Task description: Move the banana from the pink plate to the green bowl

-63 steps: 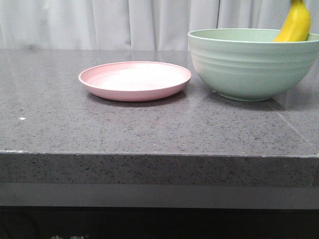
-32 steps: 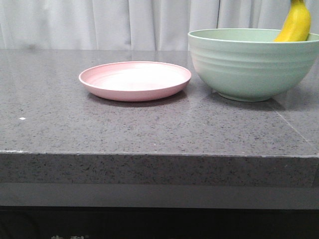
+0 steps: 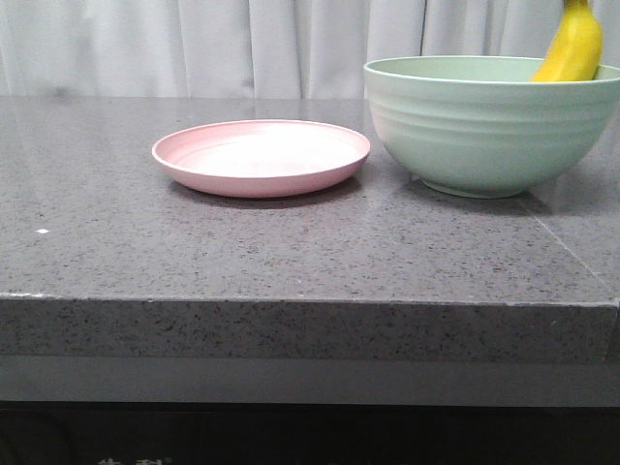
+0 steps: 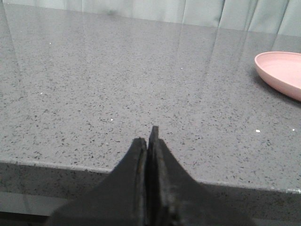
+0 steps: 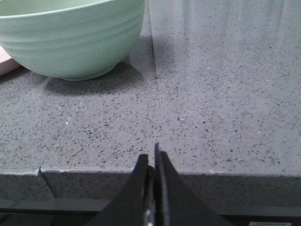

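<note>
The yellow banana (image 3: pixel 573 46) stands on end inside the green bowl (image 3: pixel 484 126) at the right, leaning on its far right rim. The pink plate (image 3: pixel 262 155) lies bare left of the bowl. Neither arm shows in the front view. My left gripper (image 4: pixel 148 140) is shut and empty, low at the table's front edge, with the plate's edge (image 4: pixel 282 71) far off to its side. My right gripper (image 5: pixel 151 157) is shut and empty, also at the front edge, with the bowl (image 5: pixel 70 40) some way ahead of it.
The grey speckled stone table (image 3: pixel 291 252) has a seam line (image 5: pixel 153 56) running beside the bowl. A white curtain (image 3: pixel 194 44) hangs behind the table.
</note>
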